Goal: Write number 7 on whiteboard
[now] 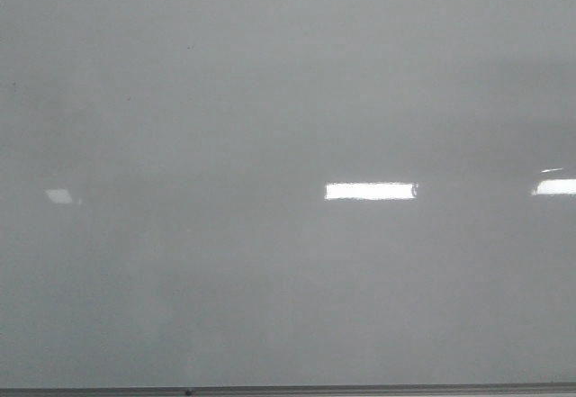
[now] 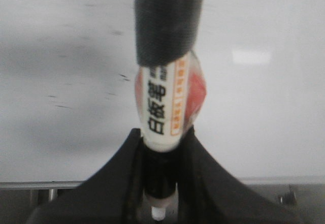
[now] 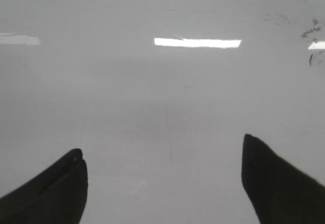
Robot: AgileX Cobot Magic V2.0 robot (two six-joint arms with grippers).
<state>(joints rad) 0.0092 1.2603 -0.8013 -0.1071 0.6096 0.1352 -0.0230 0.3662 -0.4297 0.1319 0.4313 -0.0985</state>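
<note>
The whiteboard [image 1: 288,100] is glossy pale grey and fills the front view; neither gripper shows there. No number 7 shows on it in any view. In the left wrist view my left gripper [image 2: 162,131] is shut on a white marker [image 2: 165,102] with black characters and an orange-red label. The marker's far end is wrapped in black [image 2: 167,21] and stands over the whiteboard [image 2: 264,122]. In the right wrist view my right gripper [image 3: 161,145] is open and empty, its black fingers [image 3: 56,188] wide apart above the whiteboard [image 3: 162,92].
A thin grey metal edge strip [image 1: 360,389] runs along the board's near edge and also shows in the left wrist view [image 2: 40,185]. Bright light reflections [image 1: 370,191] lie on the board. Faint dark smudges [image 3: 310,31] and small dashes [image 2: 122,76] mark its surface.
</note>
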